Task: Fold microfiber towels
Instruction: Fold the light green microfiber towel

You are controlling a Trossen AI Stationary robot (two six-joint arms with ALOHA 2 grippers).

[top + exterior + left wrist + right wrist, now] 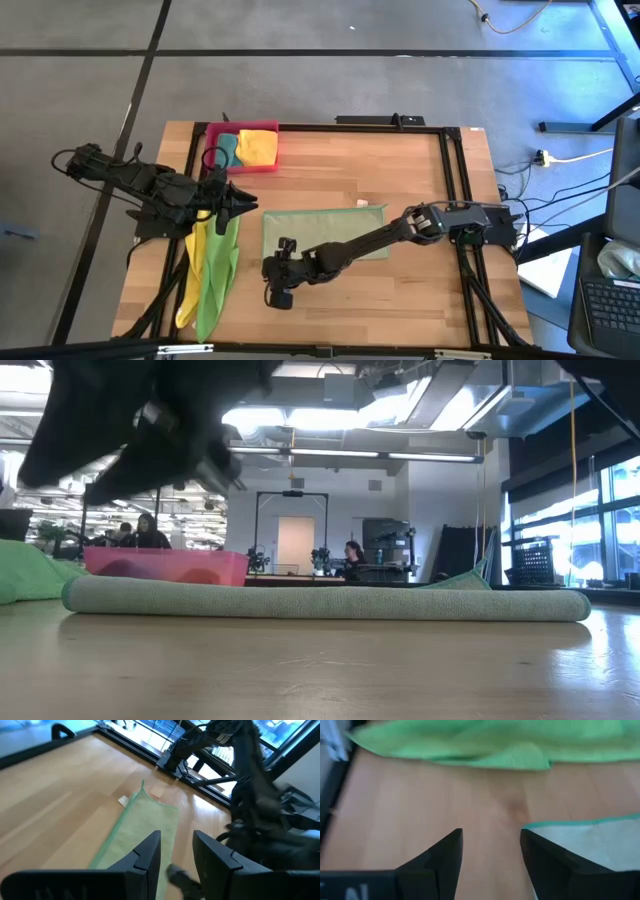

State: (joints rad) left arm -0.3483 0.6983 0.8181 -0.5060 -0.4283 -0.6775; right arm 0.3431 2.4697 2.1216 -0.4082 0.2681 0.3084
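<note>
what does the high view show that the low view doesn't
Only the high view: both arms whole, the left gripper over the yellow towel and bright green towel, the right gripper open near the olive towel's front corner, and towels inside the tray.
Only the low view: the room behind, with people seated.
Both: the olive towel lying flat and the pink tray.

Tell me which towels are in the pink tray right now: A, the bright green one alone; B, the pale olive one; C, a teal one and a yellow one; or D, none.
C: the high view shows a teal towel and a yellow towel bunched in the pink tray at the table's far edge.
</note>
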